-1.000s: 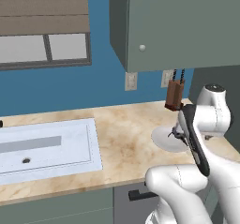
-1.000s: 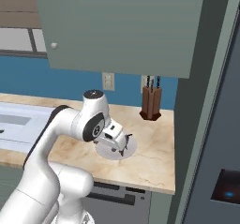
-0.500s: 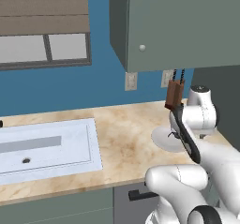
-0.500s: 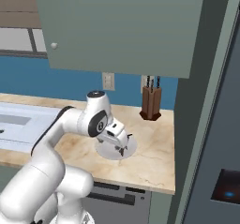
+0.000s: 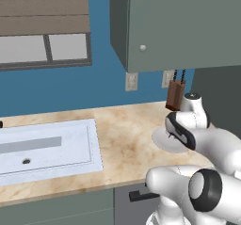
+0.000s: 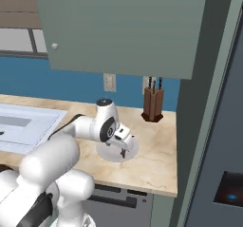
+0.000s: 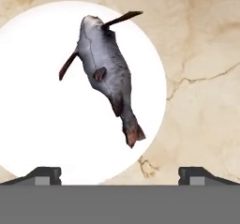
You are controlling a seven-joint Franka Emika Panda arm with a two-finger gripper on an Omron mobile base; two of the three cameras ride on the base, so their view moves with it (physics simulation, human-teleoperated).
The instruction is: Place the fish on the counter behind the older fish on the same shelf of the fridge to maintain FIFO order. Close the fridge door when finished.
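On the right end of the marbled bench (image 6: 156,159), beside the dark fridge (image 6: 223,140), stands a wooden knife block (image 6: 153,105) against the blue wall. Nearer the edge lies a pale round plate (image 7: 42,124), seated flat on the stone. The white arm (image 6: 83,126) bends low over this plate, and its claw (image 6: 121,146) hangs just above it, jaws spread wide and holding nothing; in the hand view the two dark tips (image 7: 44,174) stand far apart on either side of the plate's near rim. The fish (image 7: 105,70) rests on the plate, lying slantwise, head toward the far rim and reddish tail toward the claw, thin fins (image 7: 123,17) projecting from its flanks. Judged by its look, the fish is light, somewhat yielding and probably slick. The thick mid-body, across its narrow width, offers the surest hold; the tapered tail and fins would likely slip or bend.
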